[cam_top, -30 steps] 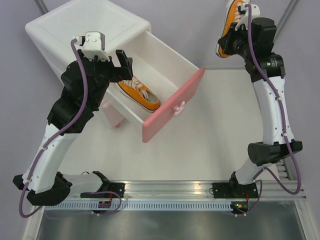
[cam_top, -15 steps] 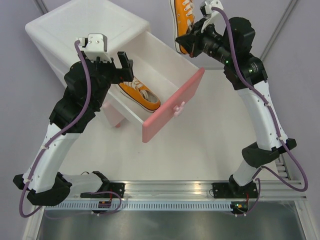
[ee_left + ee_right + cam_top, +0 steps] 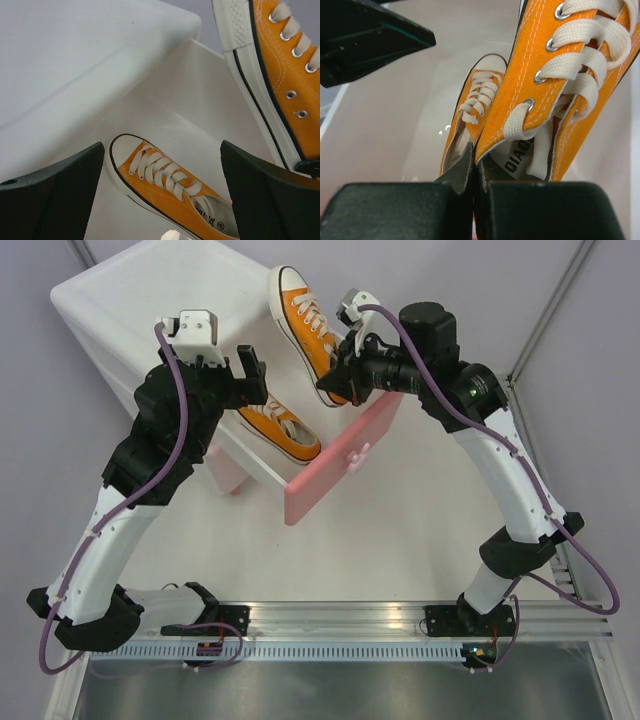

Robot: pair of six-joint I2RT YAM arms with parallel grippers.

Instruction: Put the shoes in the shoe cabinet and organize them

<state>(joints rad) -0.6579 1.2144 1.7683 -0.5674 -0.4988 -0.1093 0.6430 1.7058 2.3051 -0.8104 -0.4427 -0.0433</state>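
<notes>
With the right hand point(image 3: 337, 381) clenched on the collar of the orange sneaker point(image 3: 303, 322) hanging over the open drawer point(image 3: 345, 452) of the shoe cabinet point(image 3: 150, 290), it should descend sole-down at 1 o'clock of the mate point(image 3: 282, 428) lying inside, toes aligned, clear of the empty, spread left hand point(image 3: 250, 368).

a robot lab: arms point(image 3: 110, 530) bolted to an aluminium rail point(image 3: 330, 615) on a white table point(image 3: 400, 530).

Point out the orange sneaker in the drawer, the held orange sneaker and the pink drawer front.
orange sneaker in the drawer point(image 3: 284, 426): top view, laces.
held orange sneaker point(image 3: 308, 318): top view, laces.
pink drawer front point(image 3: 335, 468): top view, middle.
</notes>
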